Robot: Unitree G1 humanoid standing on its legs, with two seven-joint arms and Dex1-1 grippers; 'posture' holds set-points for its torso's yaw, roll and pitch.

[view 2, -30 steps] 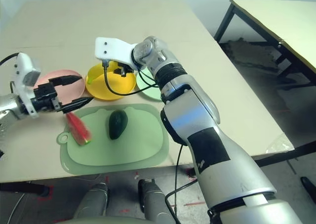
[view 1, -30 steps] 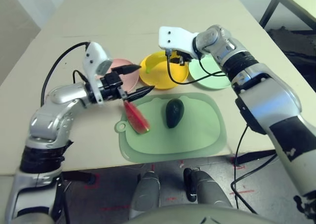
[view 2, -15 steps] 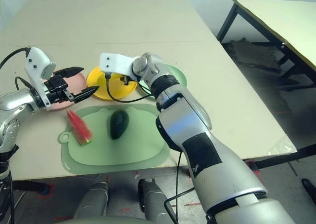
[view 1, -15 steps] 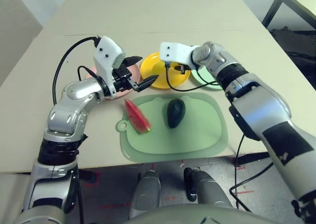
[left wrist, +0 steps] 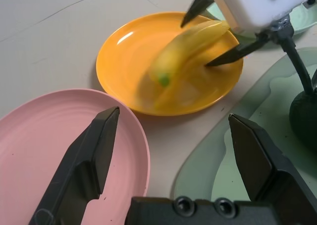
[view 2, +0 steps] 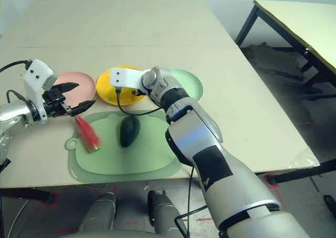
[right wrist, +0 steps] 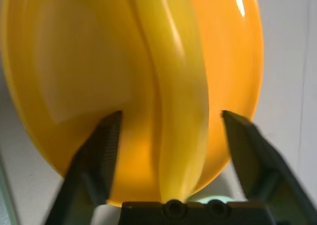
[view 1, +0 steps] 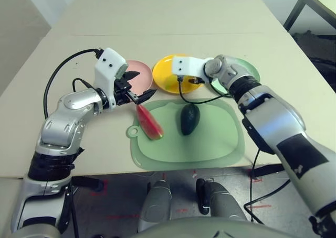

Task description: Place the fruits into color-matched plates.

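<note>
Both arms have come down a little since the earlier frame. Watermelon wedge (view 1: pixel 149 122) and avocado (view 1: pixel 189 119) lie on the big green mat (view 1: pixel 220 154); beyond it, the yellow plate (left wrist: pixel 124 76) carries the banana (right wrist: pixel 183 96). Spread fingers on the right gripper (right wrist: pixel 171 117) flank it; the left gripper (left wrist: pixel 174 115) gapes too, beside the pink plate (left wrist: pixel 74 136). I'd lift clear without nudging. Its long axis follows the right fingers' reach, green tip pointing away from that wrist.
</note>
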